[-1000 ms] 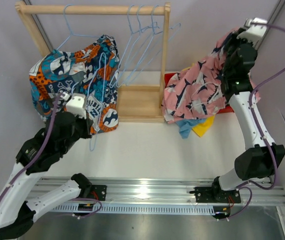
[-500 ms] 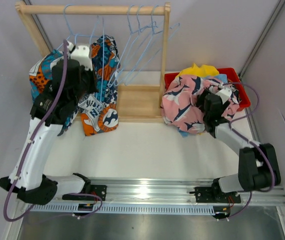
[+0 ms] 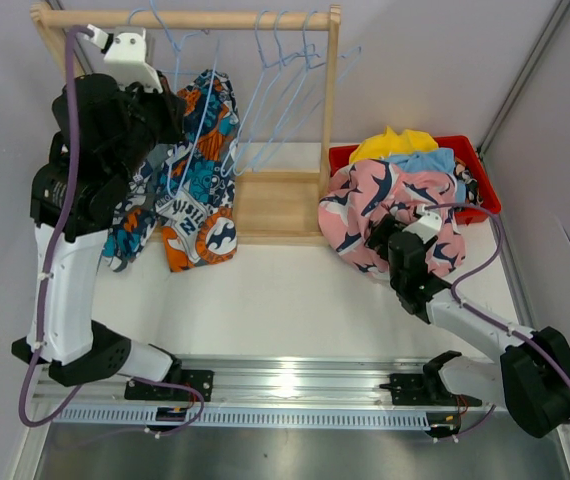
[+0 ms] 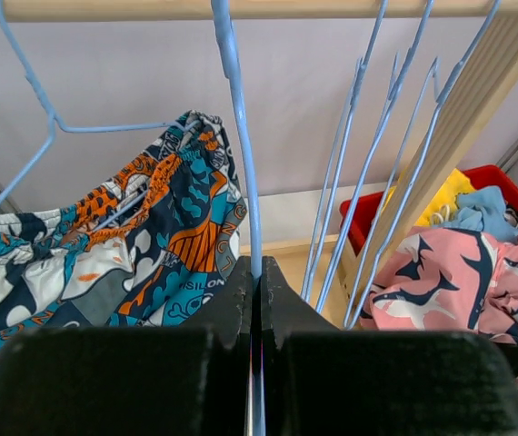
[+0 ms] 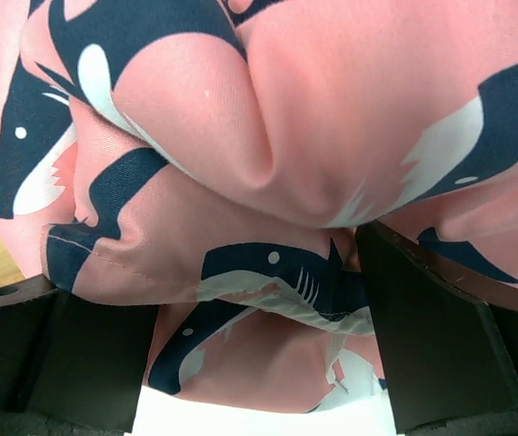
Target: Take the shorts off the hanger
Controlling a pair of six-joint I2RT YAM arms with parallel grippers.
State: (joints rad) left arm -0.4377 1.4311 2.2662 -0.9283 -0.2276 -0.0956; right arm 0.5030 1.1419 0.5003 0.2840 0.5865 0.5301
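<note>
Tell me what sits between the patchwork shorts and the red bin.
The top view shows empty blue hangers, the rack's wooden base and its right post between the patchwork shorts and the red bin.

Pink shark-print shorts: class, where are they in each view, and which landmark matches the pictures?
Top external: pink shorts right of centre, draped over the front of the red bin.
Left wrist: lower right, below the red bin.
Right wrist: filling the frame.
Landmark: red bin, absent from right wrist.
</note>
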